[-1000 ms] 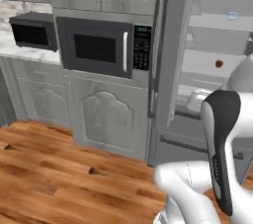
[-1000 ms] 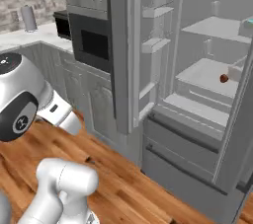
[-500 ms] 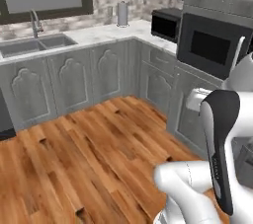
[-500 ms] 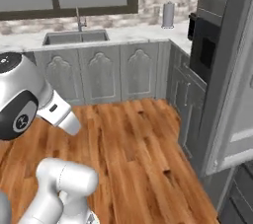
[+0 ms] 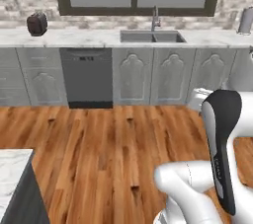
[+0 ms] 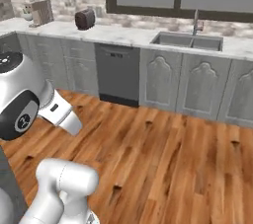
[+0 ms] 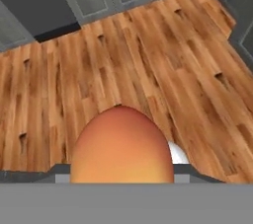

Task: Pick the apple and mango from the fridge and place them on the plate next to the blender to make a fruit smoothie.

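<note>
An orange-yellow mango (image 7: 122,146) sits large at the bottom of the hand view, above the wooden floor (image 7: 148,60). My gripper (image 7: 122,180) is shut on it, and the fruit hides the fingertips. The arm is folded in close to the base, its dark-fronted link (image 5: 221,154) upright at the right of the left base view. The apple, fridge, plate and blender are out of view.
Ahead runs a marble counter (image 5: 89,37) with a sink and tap (image 5: 155,23), a dark dishwasher (image 5: 86,77) and grey cabinets (image 6: 160,82) below, and a toaster (image 6: 85,18) at the left. A marble counter corner (image 5: 12,178) juts in at lower left. Open wooden floor (image 6: 163,159) lies between.
The base has turned, so both base views swept from the open fridge and microwave, past the corner cabinets, to the sink wall. The arm's pose on the base looks the same.
</note>
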Robot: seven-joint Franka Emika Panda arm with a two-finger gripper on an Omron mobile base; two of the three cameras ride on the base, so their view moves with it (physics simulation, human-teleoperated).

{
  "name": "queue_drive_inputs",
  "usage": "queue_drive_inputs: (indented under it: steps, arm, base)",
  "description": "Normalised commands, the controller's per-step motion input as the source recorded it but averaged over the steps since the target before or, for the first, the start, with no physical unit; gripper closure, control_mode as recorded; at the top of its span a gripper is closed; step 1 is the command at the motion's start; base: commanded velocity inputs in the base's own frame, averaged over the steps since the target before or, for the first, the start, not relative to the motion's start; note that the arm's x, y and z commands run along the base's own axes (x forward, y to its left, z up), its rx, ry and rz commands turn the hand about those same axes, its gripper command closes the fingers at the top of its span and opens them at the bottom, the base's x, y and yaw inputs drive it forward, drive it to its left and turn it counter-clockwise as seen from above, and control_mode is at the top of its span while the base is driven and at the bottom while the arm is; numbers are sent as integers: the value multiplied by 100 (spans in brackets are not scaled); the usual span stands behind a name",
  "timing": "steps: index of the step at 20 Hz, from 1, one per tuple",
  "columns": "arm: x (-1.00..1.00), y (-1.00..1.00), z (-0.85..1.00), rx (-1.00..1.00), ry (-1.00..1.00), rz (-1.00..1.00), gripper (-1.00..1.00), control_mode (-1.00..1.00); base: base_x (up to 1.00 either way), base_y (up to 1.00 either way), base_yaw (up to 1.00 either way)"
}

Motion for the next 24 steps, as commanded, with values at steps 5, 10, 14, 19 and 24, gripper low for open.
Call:
queue_drive_inputs:
  steps: [5, 10, 14, 19, 24]
  arm:
    - [0, 0, 0, 0, 0, 0, 100, 100]
    - [0, 0, 0, 0, 0, 0, 100, 100]
    - [0, 0, 0, 0, 0, 0, 100, 100]
    - [0, 0, 0, 0, 0, 0, 100, 100]
    - [0, 0, 0, 0, 0, 0, 100, 100]
  base:
    - [29, 0, 84]
    - [23, 0, 84]
    - [22, 0, 83]
    - [18, 0, 82]
    - [18, -1, 75]
